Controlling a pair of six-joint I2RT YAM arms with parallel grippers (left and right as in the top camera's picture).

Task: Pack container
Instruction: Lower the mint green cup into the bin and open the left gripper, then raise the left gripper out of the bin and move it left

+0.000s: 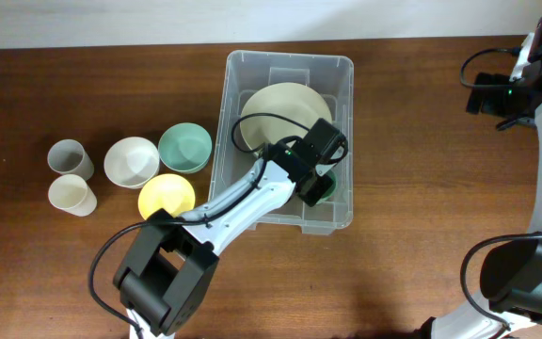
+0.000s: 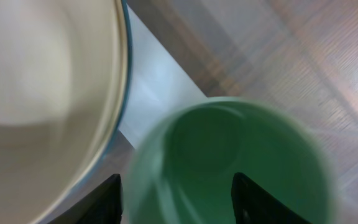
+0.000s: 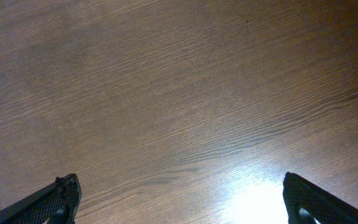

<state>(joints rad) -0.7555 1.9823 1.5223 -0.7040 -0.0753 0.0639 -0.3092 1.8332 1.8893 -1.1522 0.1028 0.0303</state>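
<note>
The clear plastic container (image 1: 290, 58) stands at the table's middle. It holds a large cream bowl (image 1: 285, 108) and a dark green cup (image 1: 318, 191) at its near right corner. My left gripper (image 1: 310, 177) is down inside the container, right over the green cup. In the left wrist view the gripper (image 2: 178, 194) has its fingers apart astride the left wall of the green cup (image 2: 241, 143), with the cream bowl (image 2: 42, 93) to the left. My right gripper (image 3: 182, 199) is wide open and empty above bare wood, at the far right (image 1: 486, 94).
Left of the container stand a mint bowl (image 1: 185, 148), a white bowl (image 1: 131, 161), a yellow bowl (image 1: 166, 196), a grey cup (image 1: 69, 157) and a cream cup (image 1: 71, 195). My left arm reaches over the container's near rim.
</note>
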